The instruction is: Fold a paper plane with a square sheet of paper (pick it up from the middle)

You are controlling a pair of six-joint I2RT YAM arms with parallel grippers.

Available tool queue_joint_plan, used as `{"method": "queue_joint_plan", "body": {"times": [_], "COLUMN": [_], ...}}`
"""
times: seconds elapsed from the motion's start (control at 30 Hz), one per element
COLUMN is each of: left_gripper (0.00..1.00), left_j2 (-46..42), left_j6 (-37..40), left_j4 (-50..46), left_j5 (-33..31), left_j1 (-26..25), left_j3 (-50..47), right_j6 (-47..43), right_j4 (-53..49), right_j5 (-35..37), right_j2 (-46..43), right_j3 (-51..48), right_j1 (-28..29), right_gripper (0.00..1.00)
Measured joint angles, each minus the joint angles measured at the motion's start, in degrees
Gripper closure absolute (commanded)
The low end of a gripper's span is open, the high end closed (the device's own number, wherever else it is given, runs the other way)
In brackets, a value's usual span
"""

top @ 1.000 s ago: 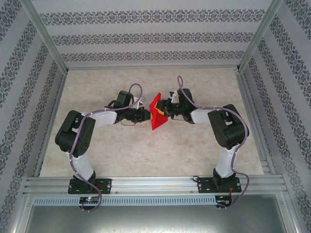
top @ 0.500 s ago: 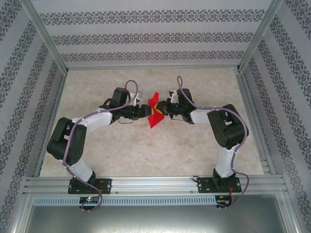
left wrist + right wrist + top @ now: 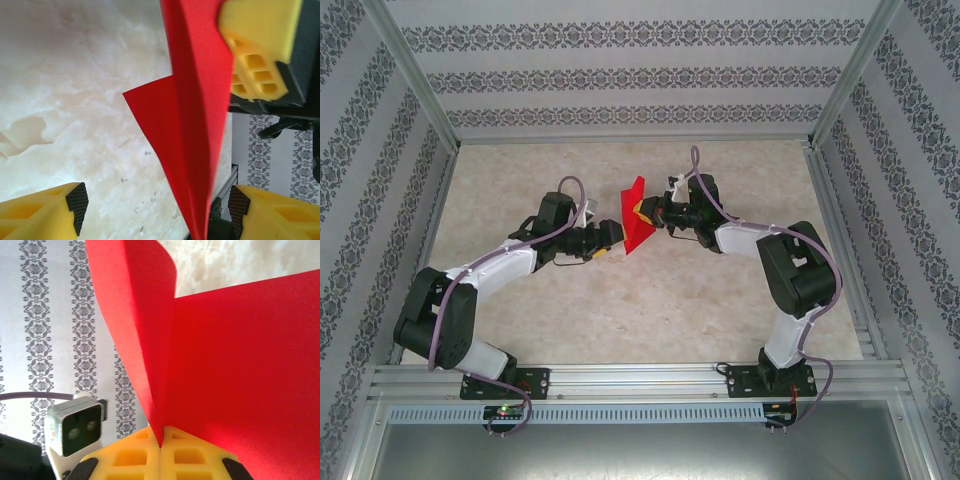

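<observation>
Left of centre in the overhead view we see the left gripper point(image 3: 613, 236) released, its tip just beside the lower edge of the red sheet of paper point(image 3: 634, 218). In its own wrist view the two yellow fingers point(image 3: 45, 212) sit in the bottom corners, spread wide. The creased sheet hangs down between them, its lower tip close by the right-hand finger; we cannot tell whether it touches. The sheet is held off the marble table point(image 3: 620, 320), folded into a narrow V, near the centre of the overhead view. Just right of it the right gripper point(image 3: 653, 213) is clenched on it: in the right wrist view its fingers point(image 3: 135, 457) meet at the bottom edge with the fold pinched between them. Against half a second ago, the sheet and right gripper sit higher in the frame, and the left arm point(image 3: 490, 270) has swung its elbow toward the lower left.
</observation>
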Motion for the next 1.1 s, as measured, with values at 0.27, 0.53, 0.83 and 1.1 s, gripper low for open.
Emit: {"method": "queue_joint_plan", "body": {"times": [0.27,0.53,0.83,1.1], "left_gripper": [0.28,0.5,0.73,0.81], "left_j2": [-0.68,-0.63,0.13,0.13], "left_j6": [-7.89,-10.73,-11.13,-9.81], "left_j4": [9.53,12.92,13.68,13.18], "left_j5": [0.31,1.38,2.67,2.84], "left_j1": [-0.72,-1.36,-1.49,-1.49], "left_j3": [-1.68,-1.49,0.31,0.68], "right_j6": [2.84,4.48,4.63,4.63], "right_j4": [1.29,2.91,2.95,3.1], "right_j5": [-0.2,-0.22,-0.22,-0.24], "right_j2": [-1.84,-2.25,-2.25,-2.25], "right_j3": [0.13,0.26,0.26,0.26], "right_j1": [0.46,1.2,1.22,1.22], "right_gripper": [1.0,1.0,1.0,0.99]}}
